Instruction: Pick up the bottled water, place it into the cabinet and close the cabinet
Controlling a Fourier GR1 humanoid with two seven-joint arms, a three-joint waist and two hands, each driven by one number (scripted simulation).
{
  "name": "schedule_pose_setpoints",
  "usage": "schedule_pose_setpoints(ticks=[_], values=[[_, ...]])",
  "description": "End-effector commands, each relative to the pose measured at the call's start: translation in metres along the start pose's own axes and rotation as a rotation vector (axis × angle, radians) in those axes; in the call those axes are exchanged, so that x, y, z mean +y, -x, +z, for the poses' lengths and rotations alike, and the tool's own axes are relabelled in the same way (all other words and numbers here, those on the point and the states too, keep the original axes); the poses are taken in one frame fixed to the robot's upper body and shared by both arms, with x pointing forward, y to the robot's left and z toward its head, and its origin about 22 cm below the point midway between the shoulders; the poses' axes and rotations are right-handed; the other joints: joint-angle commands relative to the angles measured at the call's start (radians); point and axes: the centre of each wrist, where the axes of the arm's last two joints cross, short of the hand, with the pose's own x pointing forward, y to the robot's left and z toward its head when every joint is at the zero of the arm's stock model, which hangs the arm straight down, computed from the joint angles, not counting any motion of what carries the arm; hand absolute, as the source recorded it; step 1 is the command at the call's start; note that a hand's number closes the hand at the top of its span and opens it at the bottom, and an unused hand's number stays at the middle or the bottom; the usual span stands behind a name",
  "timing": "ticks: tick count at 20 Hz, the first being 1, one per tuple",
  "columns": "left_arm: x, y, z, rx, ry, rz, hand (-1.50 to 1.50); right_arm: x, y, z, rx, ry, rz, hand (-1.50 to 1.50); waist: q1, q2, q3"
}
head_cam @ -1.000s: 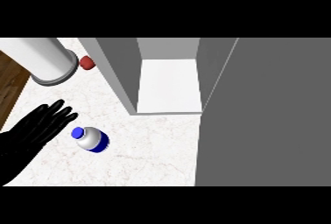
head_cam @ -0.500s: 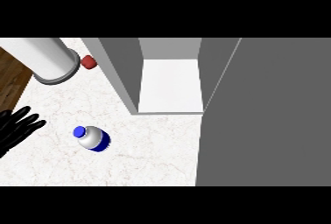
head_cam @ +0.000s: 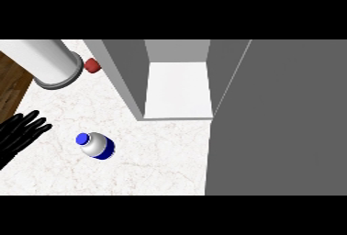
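The bottled water [head_cam: 95, 145] is standing ungrasped at lower left, the left hand [head_cam: 20, 133] beside it lying straight-fingered and empty (cabinet [head_cam: 177, 87] gaping open), so everything is remaining.

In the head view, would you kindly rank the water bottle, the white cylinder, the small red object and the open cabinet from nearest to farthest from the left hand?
From the left hand:
1. Water bottle, just right of it on the counter.
2. White cylinder, up at the far left.
3. Small red object, beside the cylinder.
4. Open cabinet, centre right.

Only one hand [head_cam: 19, 133] shows: matte black all over, with slender, tapering fingers.
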Motion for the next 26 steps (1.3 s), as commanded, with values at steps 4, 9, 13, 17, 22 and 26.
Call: schedule_pose_setpoints(ticks=[4, 9, 13, 17, 22, 26], values=[[0.028, 0.027, -0.024, 0.020, -0.070, -0.040, -1.50, 0.005, -0.020, 0.016, -0.049, -0.003, -0.008, -1.50, -0.008, 0.002, 0.000], [0.018, 0.072, -0.025, 0.068, -0.053, -0.023, -1.50, -0.002, -0.022, 0.032, -0.048, -0.032, 0.028, -1.50, -0.014, 0.001, -0.001], [0.005, 0.103, -0.024, 0.093, -0.058, -0.013, -1.50, -0.002, -0.038, 0.030, -0.063, -0.029, 0.032, -1.50, -0.007, 0.004, -0.002], [0.009, 0.129, -0.025, 0.128, -0.107, -0.011, -1.50, 0.003, -0.036, 0.035, -0.045, -0.022, 0.014, -1.50, -0.015, 0.005, -0.002], [0.017, 0.154, -0.023, 0.103, -0.150, -0.005, -1.50, 0.000, -0.023, 0.038, -0.043, -0.040, 0.027, -1.50, -0.022, 0.008, -0.003], [0.017, 0.170, -0.017, 0.112, -0.199, -0.033, -1.50, -0.002, -0.025, 0.046, -0.024, -0.051, 0.033, -1.50, -0.026, 0.005, -0.003]])
